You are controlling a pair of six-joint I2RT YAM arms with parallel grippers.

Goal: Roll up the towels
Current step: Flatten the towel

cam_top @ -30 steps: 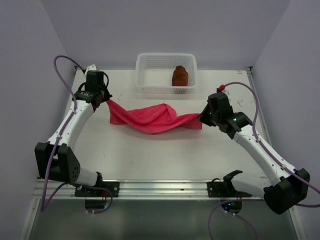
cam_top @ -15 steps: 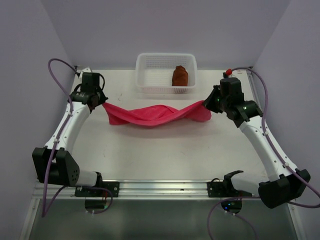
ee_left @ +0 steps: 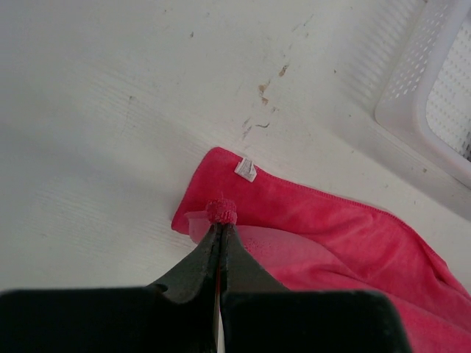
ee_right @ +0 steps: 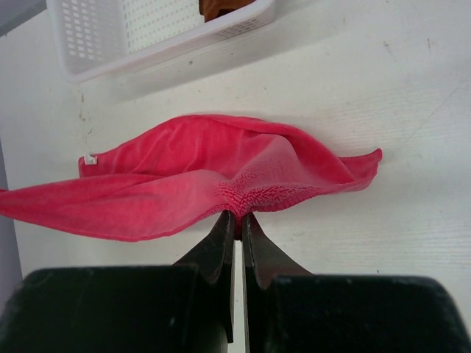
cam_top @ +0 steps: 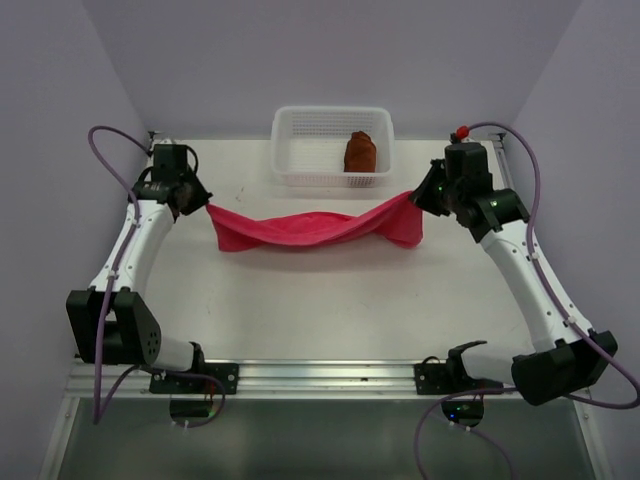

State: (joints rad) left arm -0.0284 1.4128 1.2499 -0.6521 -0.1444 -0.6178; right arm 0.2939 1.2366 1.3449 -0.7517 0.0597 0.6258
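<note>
The pink towel (cam_top: 315, 228) is strung across the middle of the top view between the two arms, just below the basket (cam_top: 290, 122). It sags and twists along its length, and whether its low middle touches the table (cam_top: 330, 320) I cannot tell. The left gripper (ee_left: 221, 220) is pressed together on a small bunched nub at the towel's left corner, near the white label (ee_left: 246, 168). The right gripper (ee_right: 237, 218) is pinched on a puckered fold partway along the right edge, and a loose corner flops past it toward the right of that wrist view. The brown towel (cam_top: 360, 152) sits as a tight bundle in the right half of the basket, at the upper middle of the frame, and looks already rolled. The pink one reads as light and wholly limp: it has no stiffness of its own, so it drapes, creases and twists wherever it is not held. Its napped cloth should give the fingers good bite and there is nothing to break, though so small a pinch might pull free under a hard tug. The hemmed corners look like the best places to hold, since two corners of one edge would let it spread flat for rolling. The right hold sits off the corner, so that side would likely stay bunched until retaken nearer the loose tip
</note>
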